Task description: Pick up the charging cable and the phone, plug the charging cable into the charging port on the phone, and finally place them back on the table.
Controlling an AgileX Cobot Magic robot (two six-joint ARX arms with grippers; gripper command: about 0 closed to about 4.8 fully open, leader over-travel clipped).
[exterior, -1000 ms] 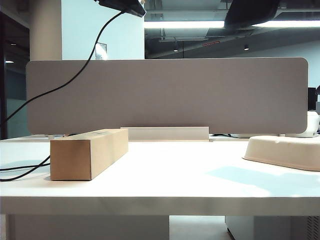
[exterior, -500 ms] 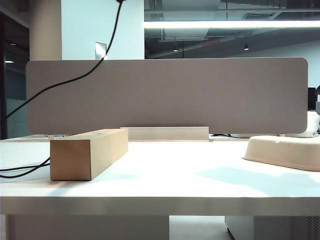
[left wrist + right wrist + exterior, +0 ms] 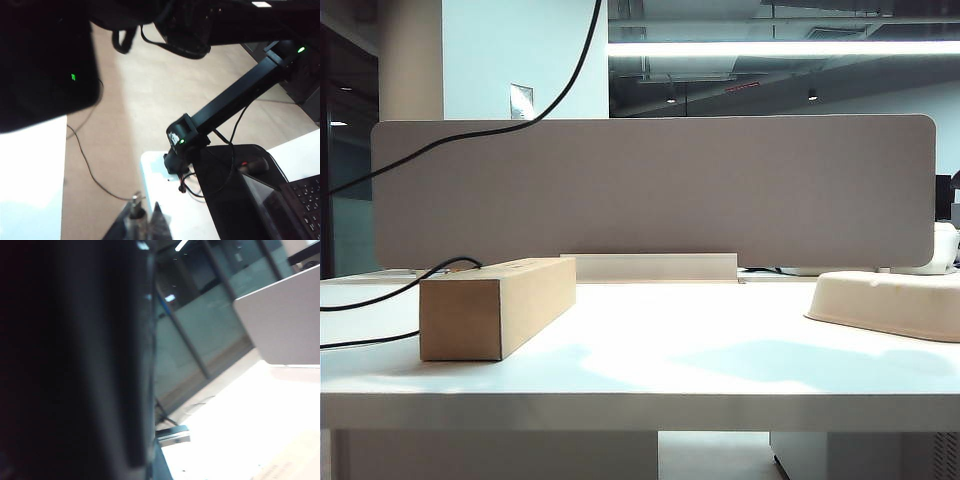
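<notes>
While aloft, left fingers: cable; right fingers: phone

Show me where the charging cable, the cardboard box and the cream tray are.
charging cable (image 3: 552,92), exterior view, its hanging stretch.
cardboard box (image 3: 460,318), exterior view, its front face.
cream tray (image 3: 880,300), exterior view, its side wall.

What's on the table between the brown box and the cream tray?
Nothing. In the exterior view the white table is bare between the box and the tray, with only soft shadows on it.

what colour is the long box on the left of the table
Plain brown: the long rectangular cardboard box shows best in the exterior view, with the thin black charging cable running beside it.
</notes>
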